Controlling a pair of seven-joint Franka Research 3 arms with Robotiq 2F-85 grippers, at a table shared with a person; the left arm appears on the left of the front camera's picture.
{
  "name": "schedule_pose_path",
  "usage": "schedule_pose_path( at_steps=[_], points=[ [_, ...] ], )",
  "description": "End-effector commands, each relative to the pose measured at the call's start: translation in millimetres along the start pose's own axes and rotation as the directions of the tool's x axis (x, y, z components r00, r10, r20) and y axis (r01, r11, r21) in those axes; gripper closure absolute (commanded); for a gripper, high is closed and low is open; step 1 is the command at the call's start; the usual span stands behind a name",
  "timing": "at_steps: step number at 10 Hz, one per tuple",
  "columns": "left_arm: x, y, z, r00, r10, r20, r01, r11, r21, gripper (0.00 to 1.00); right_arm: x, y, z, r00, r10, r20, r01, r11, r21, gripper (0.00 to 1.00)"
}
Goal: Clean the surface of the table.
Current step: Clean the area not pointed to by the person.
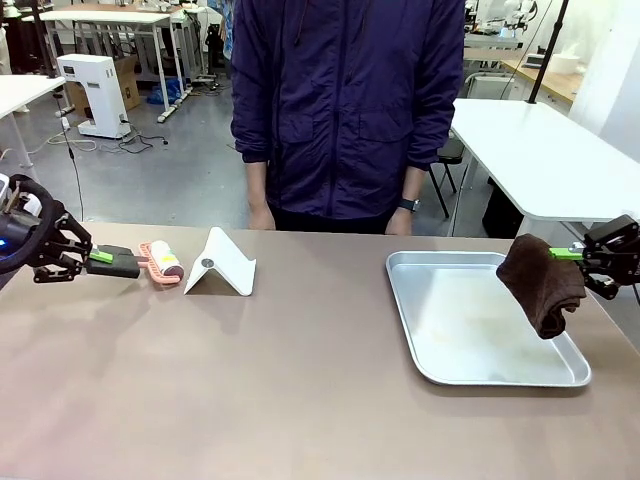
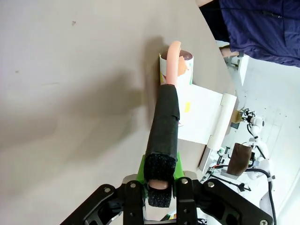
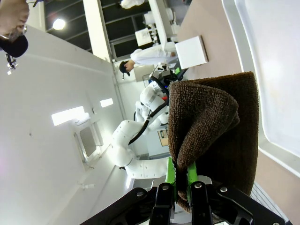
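The brownish table (image 1: pixel 250 380) spans the front view. At its far left my left gripper (image 1: pixel 100 257) is shut on the black handle (image 2: pixel 161 136) of a lint roller, whose pink neck and roll (image 1: pixel 165 262) lie low over the table top (image 2: pixel 70 93). I cannot tell whether the roll touches it. On the right, my right gripper (image 1: pixel 570 254) is shut on a dark brown cloth (image 1: pixel 540 282), which hangs over the right side of a silver tray (image 1: pixel 440 370). The right wrist view has that cloth (image 3: pixel 211 136) bunched between the fingers of the gripper (image 3: pixel 182 180).
A folded white stand (image 1: pixel 220 263) sits just right of the roller. A person in a navy jacket (image 1: pixel 345 100) stands at the far edge, both hands near the table. A bare stretch of table lies between the stand and the tray, and along the front.
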State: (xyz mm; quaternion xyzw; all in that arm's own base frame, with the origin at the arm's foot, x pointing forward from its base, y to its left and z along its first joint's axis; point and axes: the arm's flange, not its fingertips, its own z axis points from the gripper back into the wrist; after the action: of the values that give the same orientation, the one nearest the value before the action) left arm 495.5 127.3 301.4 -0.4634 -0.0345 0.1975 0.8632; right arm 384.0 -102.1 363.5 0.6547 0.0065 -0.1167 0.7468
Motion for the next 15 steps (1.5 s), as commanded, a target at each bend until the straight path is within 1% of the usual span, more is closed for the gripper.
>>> schedule_pose_path(
  at_steps=[1,3,5,7,8,9,10,11,12,13,14,15],
  points=[
    [-5.6,24.3,-16.0,0.998,0.024,-0.053,-0.021,0.998,0.067,0.78,0.7,5.7,0.3,1.0,0.01,-0.005,-0.01,1.0,0.012,0.89],
    [-8.8,16.4,18.0,0.999,-0.025,-0.045,0.023,0.999,-0.043,0.78,0.7,5.7,0.3,1.0,0.01,-0.005,-0.01,1.0,0.012,0.89],
    [-22.2,11.1,65.1,0.986,-0.147,-0.074,0.128,0.968,-0.217,0.78,0.7,5.7,0.3,1.0,0.01,-0.005,-0.01,1.0,0.012,0.89],
    [-39.0,15.3,102.5,0.98,-0.187,-0.07,0.158,0.939,-0.305,0.78,0.7,5.7,0.3,1.0,0.01,-0.005,-0.01,1.0,0.012,0.89],
    [-50.0,22.8,119.8,0.98,-0.181,-0.083,0.145,0.933,-0.328,0.78,0.7,5.7,0.3,1.0,0.01,-0.005,-0.01,1.0,0.012,0.89],
    [-66.6,35.8,137.1,0.977,-0.152,-0.15,0.093,0.935,-0.342,0.78,0.7,5.7,0.3,1.0,0.01,-0.005,-0.01,1.0,0.012,0.89],
    [-82.9,49.0,151.4,0.962,-0.161,-0.222,0.072,0.929,-0.363,0.78,0.7,5.7,0.3,1.0,0.01,-0.005,-0.01,1.0,0.012,0.89],
    [-100.8,63.8,164.0,0.946,-0.179,-0.271,0.066,0.924,-0.377,0.78,0.7,5.7,0.3,1.0,0.01,-0.005,-0.01,1.0,0.012,0.89],
    [-117.3,78.7,173.8,0.935,-0.205,-0.29,0.075,0.913,-0.402,0.78,0.7,5.7,0.3,1.0,0.01,-0.005,-0.01,1.0,0.012,0.89],
    [-133.5,94.7,181.8,0.908,-0.249,-0.337,0.092,0.903,-0.419,0.78,0.7,5.7,0.3,1.0,0.01,-0.005,-0.01,1.0,0.012,0.89],
    [-142.2,105.5,187.0,0.903,-0.282,-0.324,0.122,0.892,-0.435,0.78,0.7,5.7,0.3,1.0,0.01,-0.005,-0.01,1.0,0.012,0.89],
    [-146.9,111.0,190.3,0.888,-0.32,-0.33,0.15,0.88,-0.45,0.78,0.7,5.7,0.3,1.0,0.01,-0.005,-0.01,1.0,0.012,0.89]
  ],
)
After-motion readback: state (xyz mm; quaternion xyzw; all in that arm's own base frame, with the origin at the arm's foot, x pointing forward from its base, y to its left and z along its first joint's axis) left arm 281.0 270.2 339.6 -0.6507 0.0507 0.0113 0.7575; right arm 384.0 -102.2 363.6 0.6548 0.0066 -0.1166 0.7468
